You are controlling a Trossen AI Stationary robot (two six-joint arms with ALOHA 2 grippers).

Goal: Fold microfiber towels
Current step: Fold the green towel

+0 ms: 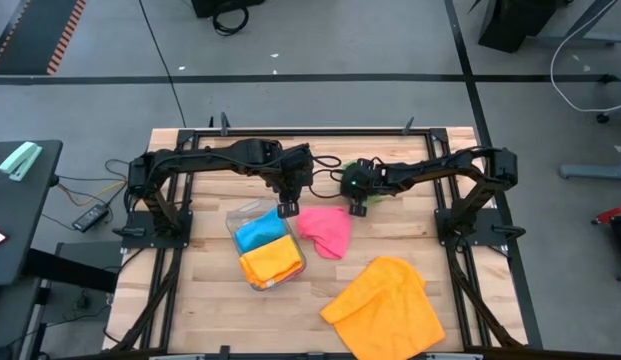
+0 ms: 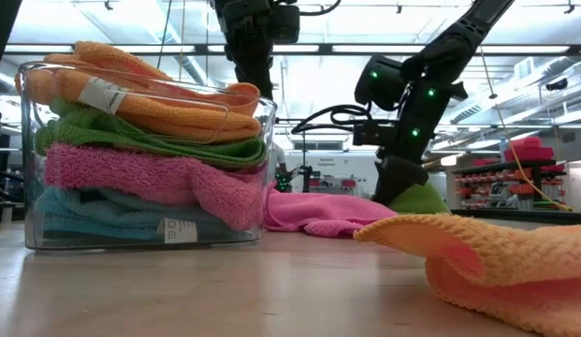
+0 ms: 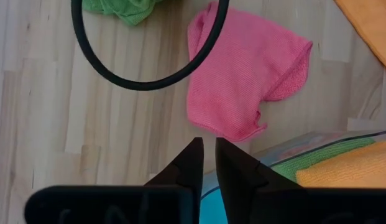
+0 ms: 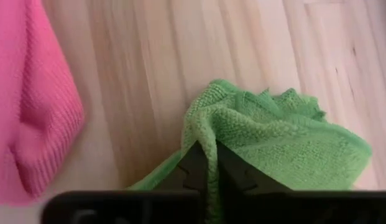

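- The right gripper (image 4: 207,163) is seen clamped on a raised fold of the green towel (image 4: 286,140), at the centre of the high view, low over the counter (image 1: 200,300).
- The left gripper (image 3: 205,163) is held with its fingers together, nothing between them, well above the rim of the clear tray (image 1: 233,219) left of centre.
- In the tray, folded blue, pink, green and orange towels are stacked, as the low view shows (image 2: 145,154).
- A pink towel (image 1: 326,229) lies crumpled just right of the tray, between the two grippers.
- An orange towel (image 1: 384,307) is spread at the lower right of the high view, well apart from the rest.
- A black cable loop (image 3: 143,81) hangs across the left wrist view, partly screening the green towel; whether it touches the cloth cannot be told.
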